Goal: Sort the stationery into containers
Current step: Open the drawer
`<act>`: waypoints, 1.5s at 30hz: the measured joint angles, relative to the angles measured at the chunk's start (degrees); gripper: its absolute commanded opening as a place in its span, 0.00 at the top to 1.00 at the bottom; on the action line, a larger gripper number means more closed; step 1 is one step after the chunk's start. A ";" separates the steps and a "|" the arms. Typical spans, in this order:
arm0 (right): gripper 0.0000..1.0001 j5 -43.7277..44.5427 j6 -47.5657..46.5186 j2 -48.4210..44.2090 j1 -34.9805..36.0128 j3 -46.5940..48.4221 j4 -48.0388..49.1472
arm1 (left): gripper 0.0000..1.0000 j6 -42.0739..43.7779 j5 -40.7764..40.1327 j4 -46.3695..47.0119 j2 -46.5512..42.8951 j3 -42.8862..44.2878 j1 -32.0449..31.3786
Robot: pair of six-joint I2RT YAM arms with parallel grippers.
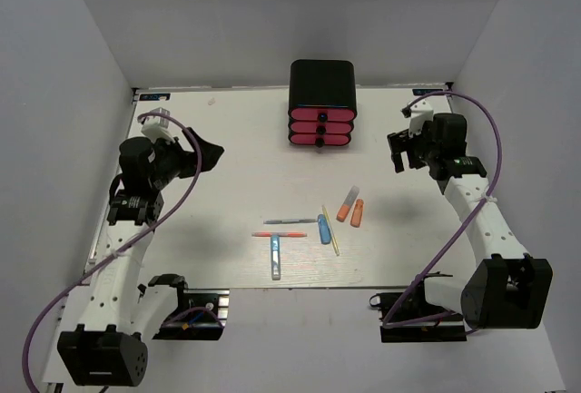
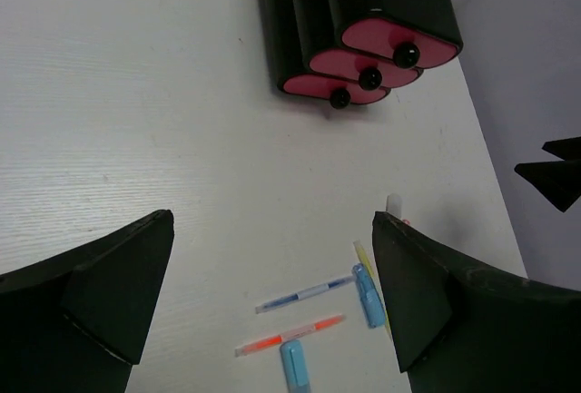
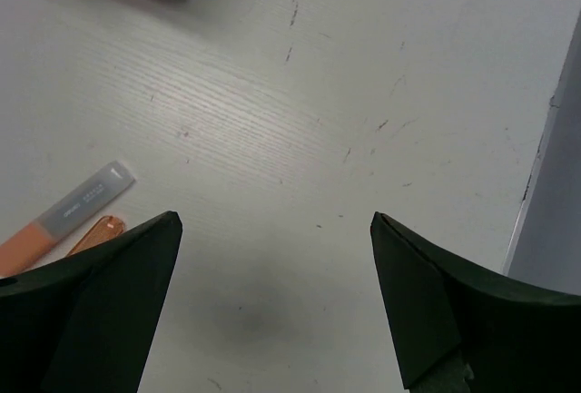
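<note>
The stationery lies in a loose cluster at mid-table: two stubby orange markers [image 1: 348,203] [image 1: 357,213], a short blue one [image 1: 324,229], a pale yellow stick [image 1: 330,230], a thin grey pen [image 1: 290,221], a red stick [image 1: 279,234] and a light blue pen [image 1: 275,257]. The containers are three pink drawers [image 1: 320,128] with black knobs, all pushed in, inside a black cabinet [image 1: 321,84] at the back. My left gripper [image 1: 207,152] hovers open at the left, over bare table. My right gripper [image 1: 399,152] hangs open over bare table, right of the orange markers [image 3: 68,211].
White walls close in the table on the left, back and right; the right wall's edge [image 3: 545,139] runs close beside my right gripper. Purple cables loop off both arms. The table's front edge [image 1: 300,286] lies just below the pens.
</note>
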 measured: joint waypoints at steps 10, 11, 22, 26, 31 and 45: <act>0.10 -7.02 -10.10 -3.43 -0.04 -0.09 -7.74 | 0.26 -1.64 4.76 4.72 12.26 -0.87 -2.78; 0.10 -7.19 -11.69 -3.43 -0.02 -0.09 -8.44 | 0.34 -1.90 4.90 5.11 13.14 -0.87 -3.30; 0.75 -15.58 -19.58 1.11 0.44 1.20 -17.00 | 0.21 -1.86 4.35 9.22 19.30 -0.87 -8.98; 0.84 -23.67 -11.23 6.10 1.77 3.74 -16.09 | 0.01 -3.04 3.56 9.70 19.41 -1.03 -10.25; 0.60 -26.67 4.68 13.18 7.61 8.74 -8.81 | 0.01 -4.24 2.21 10.34 18.47 -3.61 -11.32; 0.27 -20.87 49.55 29.14 15.56 19.45 16.31 | 0.01 -7.26 -2.60 5.86 7.23 -8.61 -12.00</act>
